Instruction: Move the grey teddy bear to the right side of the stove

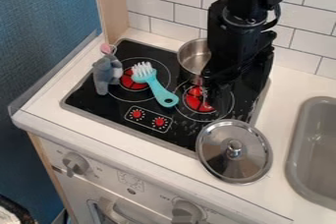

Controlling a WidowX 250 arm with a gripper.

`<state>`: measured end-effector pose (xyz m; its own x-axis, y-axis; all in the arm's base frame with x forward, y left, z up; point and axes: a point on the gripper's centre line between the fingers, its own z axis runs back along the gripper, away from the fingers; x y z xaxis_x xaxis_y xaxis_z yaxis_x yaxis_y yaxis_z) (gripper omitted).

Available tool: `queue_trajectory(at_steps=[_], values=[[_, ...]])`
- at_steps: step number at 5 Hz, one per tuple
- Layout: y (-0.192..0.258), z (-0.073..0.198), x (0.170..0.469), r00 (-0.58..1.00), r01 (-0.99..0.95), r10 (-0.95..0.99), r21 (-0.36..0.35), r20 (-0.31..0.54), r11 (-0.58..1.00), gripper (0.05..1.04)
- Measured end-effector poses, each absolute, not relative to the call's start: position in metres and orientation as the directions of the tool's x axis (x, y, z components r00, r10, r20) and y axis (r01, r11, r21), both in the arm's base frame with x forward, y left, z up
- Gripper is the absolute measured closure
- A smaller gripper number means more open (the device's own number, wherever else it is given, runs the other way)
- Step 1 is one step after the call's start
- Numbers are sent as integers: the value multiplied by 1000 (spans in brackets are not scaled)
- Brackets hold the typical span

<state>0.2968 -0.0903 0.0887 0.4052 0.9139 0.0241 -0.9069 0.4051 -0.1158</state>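
While the grey teddy bear [105, 74] is on the left side of the stove [89, 96], the pincer [209, 86] hangs over the right-hand burner, well apart from it; whether the pincer is wide or narrow, I cannot tell. A turquoise brush [156, 85] lies between them, bristles towards the bear. Beside the pincer is a metal pot [193, 57], and a lid [230, 163] overlaps the stove's front right corner and the worktop [283, 90].

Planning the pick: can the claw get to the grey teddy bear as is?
Likely yes: nothing covers the grey teddy bear; the teal brush lies between it and the claw, so cross above.
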Motion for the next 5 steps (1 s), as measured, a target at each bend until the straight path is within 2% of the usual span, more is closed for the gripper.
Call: queue_trajectory(at_steps=[1,2,3,4,5], values=[[-90,79,296,400,-912,916,-84,17,400,85],[-72,78,300,315,-946,949,-75,9,315,85],[-37,77,303,173,-983,985,-56,9,173,85],[-3,78,314,35,-998,999,-55,-24,34,85],[40,80,322,-136,-989,991,-55,-15,-136,85]])
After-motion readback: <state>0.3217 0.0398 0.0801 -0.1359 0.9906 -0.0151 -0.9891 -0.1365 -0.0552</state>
